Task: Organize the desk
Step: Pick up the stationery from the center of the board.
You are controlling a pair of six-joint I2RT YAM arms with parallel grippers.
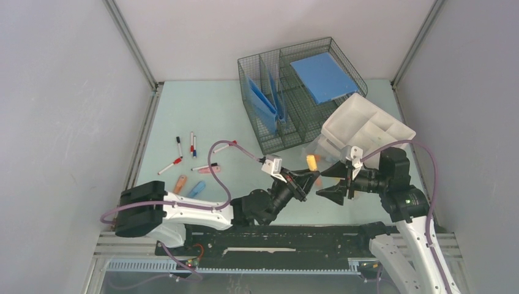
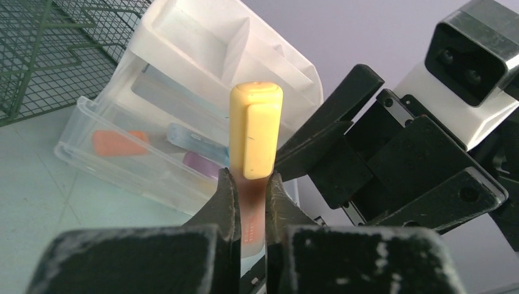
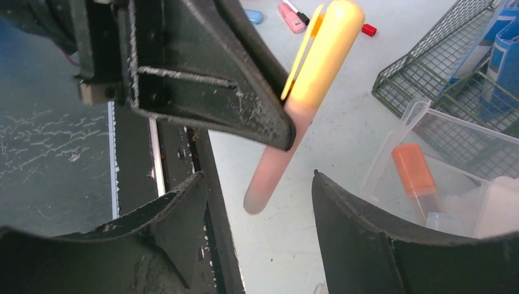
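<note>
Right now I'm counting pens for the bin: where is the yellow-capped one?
Top view, right of centre: the yellow-capped pen is pinched in the left gripper, just in front of the clear bin, facing the open right gripper.

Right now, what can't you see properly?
- Left wrist view: the yellow-capped pen, lower end hidden inside the left hand.
- Top view: what lies in the clear box, covered by the white tray.
- Top view: the markers on the desk, too small to read.
- Right wrist view: the blue folders, cut off by the edge.
</note>
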